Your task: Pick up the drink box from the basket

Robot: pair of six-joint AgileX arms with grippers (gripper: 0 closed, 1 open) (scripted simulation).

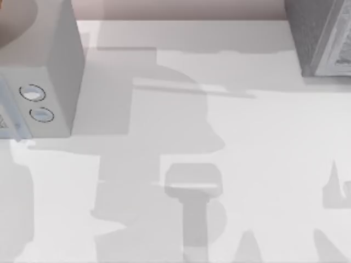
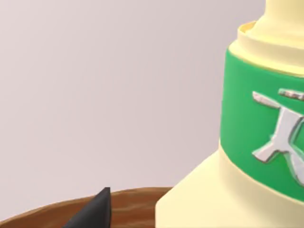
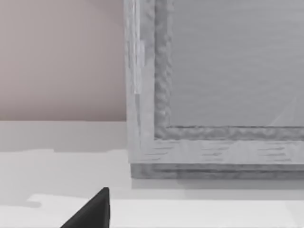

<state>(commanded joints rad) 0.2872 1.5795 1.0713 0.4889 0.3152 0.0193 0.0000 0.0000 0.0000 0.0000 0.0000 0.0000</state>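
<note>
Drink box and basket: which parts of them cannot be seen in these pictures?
- Drink box, left wrist view: its cap and lower body are cut off by the picture's edges.
- Basket, left wrist view: just a strip of brown rim is seen; the rest is cut off at the bottom edge.
- Label: its white sign is cut off.

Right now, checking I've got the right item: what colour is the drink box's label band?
Green with white lettering, on the pale-yellow drink box; left wrist view.
</note>
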